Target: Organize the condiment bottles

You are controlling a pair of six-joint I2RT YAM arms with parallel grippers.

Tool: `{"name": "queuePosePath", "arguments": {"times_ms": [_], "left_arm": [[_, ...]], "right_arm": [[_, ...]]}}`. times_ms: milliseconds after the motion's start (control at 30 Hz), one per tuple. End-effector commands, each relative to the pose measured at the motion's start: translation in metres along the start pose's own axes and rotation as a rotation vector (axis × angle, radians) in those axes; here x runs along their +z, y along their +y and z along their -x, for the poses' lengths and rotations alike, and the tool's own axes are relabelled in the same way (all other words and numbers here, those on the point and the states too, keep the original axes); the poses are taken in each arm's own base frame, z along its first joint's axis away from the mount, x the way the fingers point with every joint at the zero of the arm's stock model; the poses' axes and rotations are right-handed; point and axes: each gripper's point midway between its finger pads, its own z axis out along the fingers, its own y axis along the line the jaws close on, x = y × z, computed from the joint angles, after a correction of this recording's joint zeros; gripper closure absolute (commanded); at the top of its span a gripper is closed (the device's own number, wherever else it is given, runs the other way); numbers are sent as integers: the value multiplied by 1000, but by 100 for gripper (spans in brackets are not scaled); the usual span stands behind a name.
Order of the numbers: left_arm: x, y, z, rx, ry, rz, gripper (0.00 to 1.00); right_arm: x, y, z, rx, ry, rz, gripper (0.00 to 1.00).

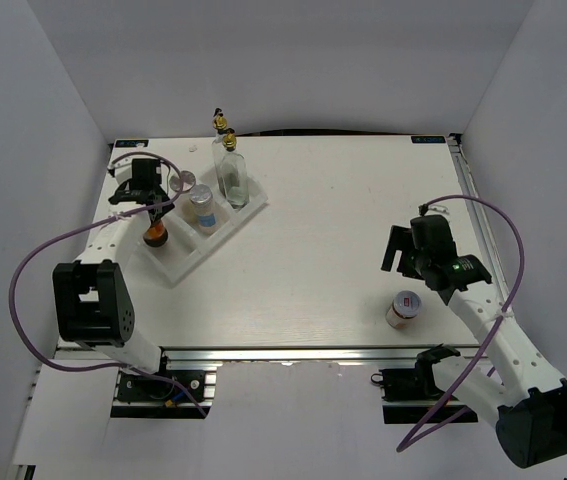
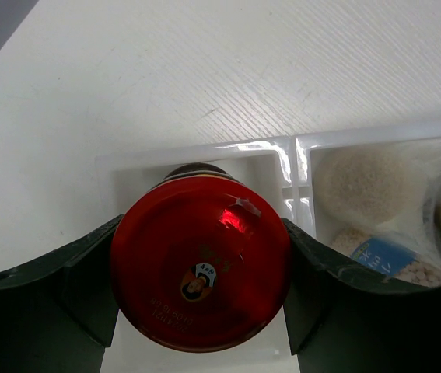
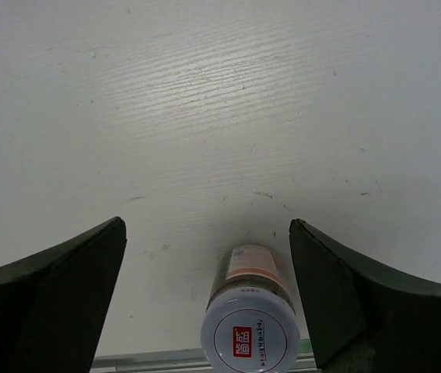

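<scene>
a: where was the red-lidded brown jar (image 2: pixel 201 260)?
b: upright over an end compartment of the rack (image 1: pixel 185 262), lid glossy, with a finger of the left gripper (image 2: pixel 203 311) against each side.
a: and the shakers?
b: one silver-lidded shaker (image 1: pixel 200 207) stood in the next compartment, and the other shaker (image 1: pixel 187 181) was just beside it.
a: the cruets?
b: one clear cruet (image 1: pixel 231 175) stood upright at the rack's far end. the second cruet (image 1: pixel 221 123) was right behind it, in or out of the rack i couldn't tell.
a: the white-lidded jar (image 1: pixel 403 308)?
b: upright and alone on the right, well apart from the rack.
</scene>
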Motion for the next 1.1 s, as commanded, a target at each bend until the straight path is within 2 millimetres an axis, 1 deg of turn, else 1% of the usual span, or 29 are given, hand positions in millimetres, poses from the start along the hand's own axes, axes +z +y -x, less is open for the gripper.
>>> {"name": "queuePosePath", "arguments": {"times_ms": [0, 33, 67, 100, 133, 200, 233, 267, 333, 400, 467, 567, 600, 633, 667, 733, 767, 867, 933, 1000, 1033, 1067], "left_arm": [[2, -7, 24, -70, -91, -20, 60], [3, -6, 24, -70, -95, -11, 57], [5, -5, 24, -71, -100, -5, 51], [11, 5, 23, -86, -98, 15, 50], [14, 6, 26, -102, -109, 9, 50], [18, 5, 23, -107, -108, 1, 49], [18, 3, 25, -110, -114, -7, 46], [20, 5, 25, -112, -118, 3, 43], [21, 10, 25, -120, -129, 32, 42], [23, 13, 23, -124, -131, 45, 33], [24, 14, 21, -127, -132, 49, 28], [22, 16, 26, -138, -156, 56, 27], [21, 15, 27, -131, -157, 51, 24], [20, 14, 29, -130, -154, 47, 17], [18, 10, 33, -132, -154, 30, 14], [12, 10, 37, -134, -159, 19, 8], [10, 12, 40, -141, -167, 26, 2], [-1, 13, 48, -150, -182, 11, 2], [-9, 12, 54, -153, -189, -5, 2], [-22, 11, 68, -168, -219, -21, 2], [-28, 13, 71, -165, -214, -18, 2], [-36, 16, 78, -171, -226, -16, 2]], "right_arm": [[-2, 11, -12, -2, 51, 74, 10], [-1, 10, -15, 2, 66, 66, 11], [-1, 7, -19, 6, 83, 52, 11], [0, 4, -22, 6, 106, 30, 11], [-1, 1, -29, 11, 136, 13, 11], [-1, -1, -34, 15, 154, 5, 11], [-2, -2, -36, 17, 158, 2, 11], [-3, -4, -40, 23, 173, -13, 11], [-4, -10, -45, 19, 197, -43, 11], [-7, -14, -55, 31, 238, -64, 11], [-6, -16, -62, 36, 258, -76, 11], [-9, -18, -65, 43, 269, -84, 11], [-9, -18, -64, 46, 264, -80, 11], [-10, -17, -64, 44, 264, -77, 11], [-10, -17, -63, 42, 262, -77, 11], [-11, -18, -67, 41, 283, -81, 11], [-11, -17, -68, 42, 288, -81, 10], [-12, -17, -75, 37, 319, -75, 11], [-15, -22, -79, 29, 347, -102, 11], [-16, -24, -81, 23, 360, -111, 12], [-17, -25, -82, 21, 366, -116, 13], [-19, -27, -84, 22, 377, -126, 13]]}}
